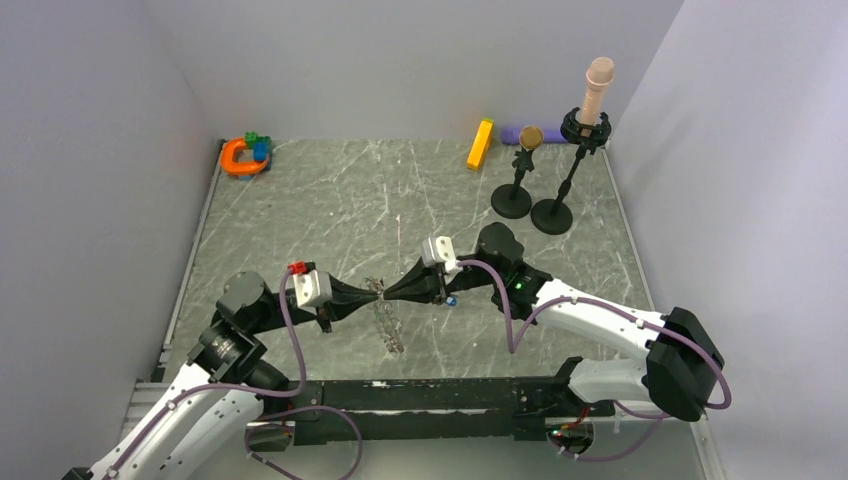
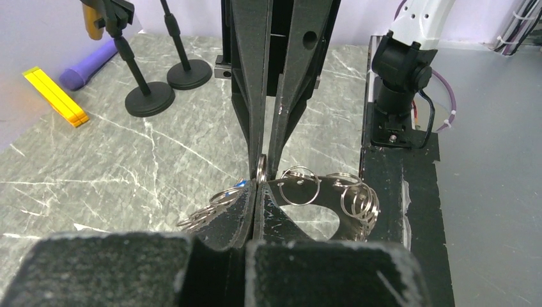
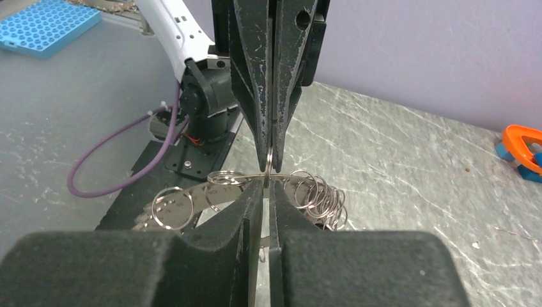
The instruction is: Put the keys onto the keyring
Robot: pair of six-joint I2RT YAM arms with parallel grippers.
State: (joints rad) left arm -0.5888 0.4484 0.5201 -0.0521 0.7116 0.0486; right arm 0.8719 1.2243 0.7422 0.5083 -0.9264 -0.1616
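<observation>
Pressed tight together at the bottom of the left wrist view, the left gripper (image 2: 255,188) clamped the keyring (image 2: 323,201), small split rings strung along its metal. From the top of that frame the right gripper (image 2: 263,166) met it tip to tip, jaws a slit apart around one ring's edge; whether they pinched it could not be told. The overhead view placed the meeting at mid-frame. The right wrist view caught the orange horseshoe toy (image 3: 519,148) at its right edge, the left wrist view the yellow bar (image 2: 57,96) at upper left.
</observation>
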